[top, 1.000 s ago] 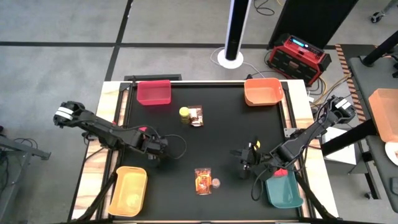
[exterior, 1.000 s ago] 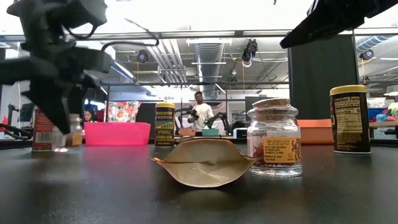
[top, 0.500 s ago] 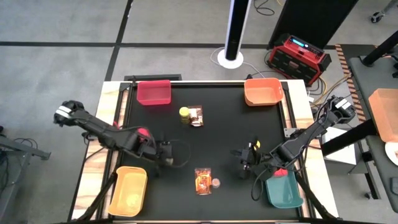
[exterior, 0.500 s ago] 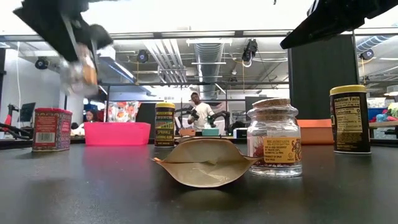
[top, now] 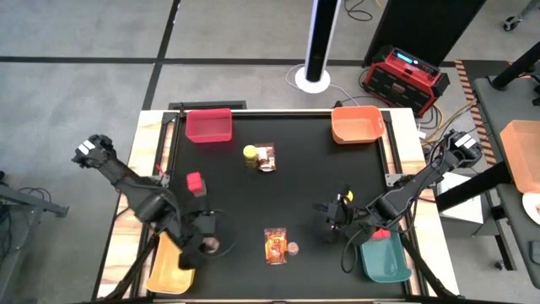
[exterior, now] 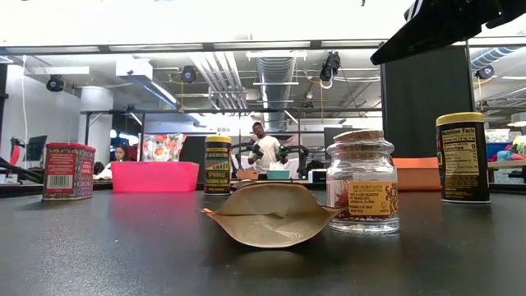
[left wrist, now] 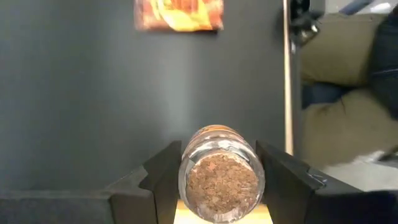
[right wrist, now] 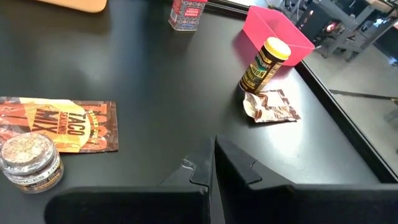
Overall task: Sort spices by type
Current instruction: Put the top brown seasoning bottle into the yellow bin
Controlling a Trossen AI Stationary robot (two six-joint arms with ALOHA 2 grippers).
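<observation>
At the lower left of the high view, your left gripper (top: 211, 245) hangs just beside the yellow bin (top: 173, 263), its fingers clamped on a small round jar (left wrist: 217, 174) with a cork lid; the left wrist view shows the jar squeezed between both pads. You look to be mid-carry, taking this jar to a bin.

The next move, as I judge it, calls for bringing the jar over the bin's opening and letting go only once it is inside the rim (the gripper sits at the bin's edge, not over it).

Its likely partner, the other cork-topped jar (top: 293, 247), stands at lower centre touching the orange packet (top: 275, 244). A red tin (top: 195, 182) waits at mid-left; a yellow-lidded jar (top: 250, 154) and a brown packet (top: 267, 158) sit upper centre.

Your right gripper (top: 329, 216) rests low at centre-right with its fingers pressed together, holding nothing.
</observation>
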